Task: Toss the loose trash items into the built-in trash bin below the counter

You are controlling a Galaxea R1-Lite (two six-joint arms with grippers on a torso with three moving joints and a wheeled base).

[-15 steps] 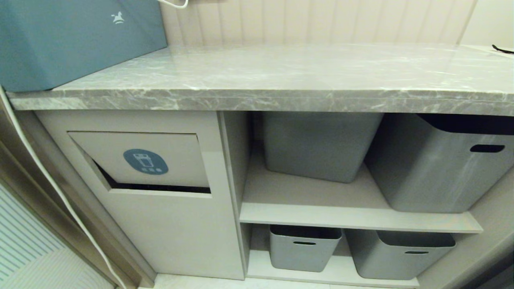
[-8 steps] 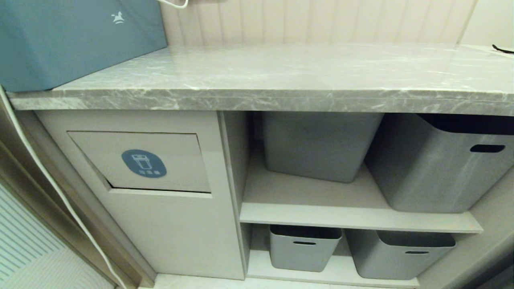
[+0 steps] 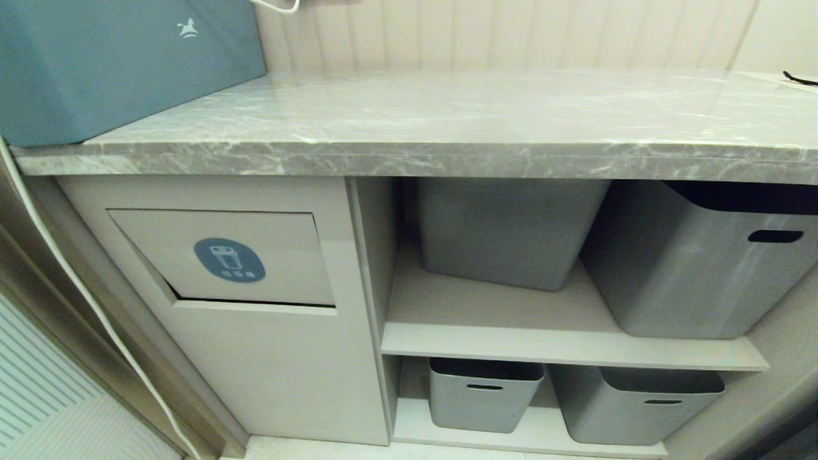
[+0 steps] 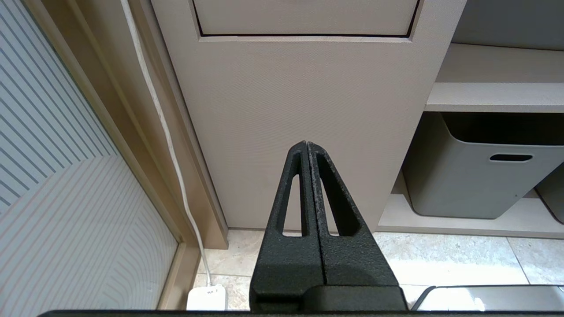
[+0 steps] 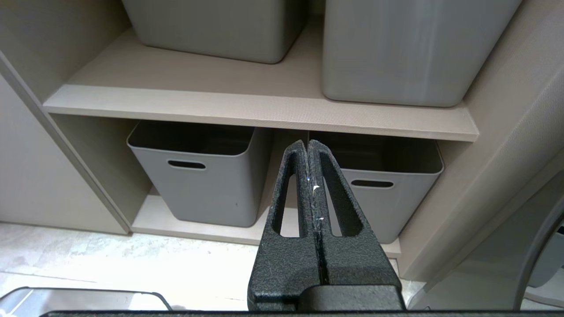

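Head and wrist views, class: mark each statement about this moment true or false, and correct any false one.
1. The counter holds cardboard scraps. False: none are visible.
2. The trash bin flap bears a round blue sticker. True.
3. The left gripper is open. False: shut and empty.
4. The right gripper is shut. True.
5. The teal box sits on the floor. False: on the counter.
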